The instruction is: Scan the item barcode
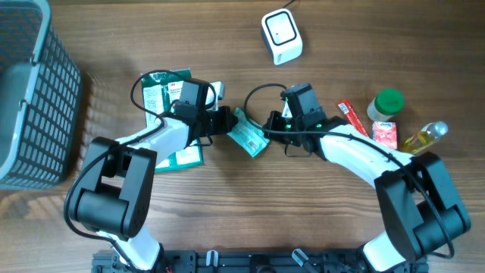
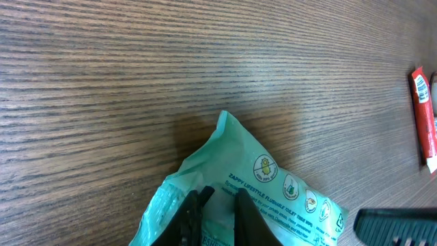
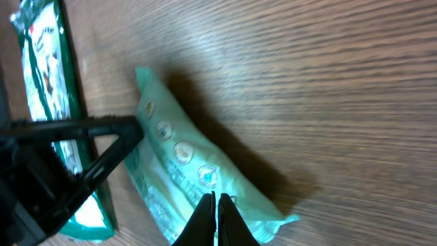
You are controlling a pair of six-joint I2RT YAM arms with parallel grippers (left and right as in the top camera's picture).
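At the far left a grey plastic lattice basket [image 1: 34, 91] is standing on the brown wood-grain tabletop [image 1: 227, 205]. Just right of it, dark green printed flat packets [image 1: 161, 92] are lying on the wood, partly under the white left arm [image 1: 151, 140], which is reaching over them toward the middle. The left jaws are pinching the left end of a mint-green crinkled plastic packet [image 1: 248, 136]. In the left wrist view the black fingers [image 2: 190, 222] are clamping the packet [image 2: 273, 181] at the frame's bottom edge, with a row of round icons and small print facing the camera. The packet is hanging tilted over the middle of the tabletop, between the two arms, and is casting a dark shadow on the wood. Whether it is touching the surface I cannot tell. The right jaws are shut and empty near its opposite end, the thin black fingertips [image 3: 203, 222] meeting close to the packet [image 3: 174, 160]. Farther back, a white rounded box-shaped scanner [image 1: 281, 36] is sitting well apart from the packet. Beyond the white right arm [image 1: 356, 152], a slim red sachet [image 1: 352, 117], a green-capped bottle [image 1: 388, 102], a small pink-red carton [image 1: 385, 134] and a clear bottle of yellow liquid [image 1: 426, 136] are clustering near the right edge.
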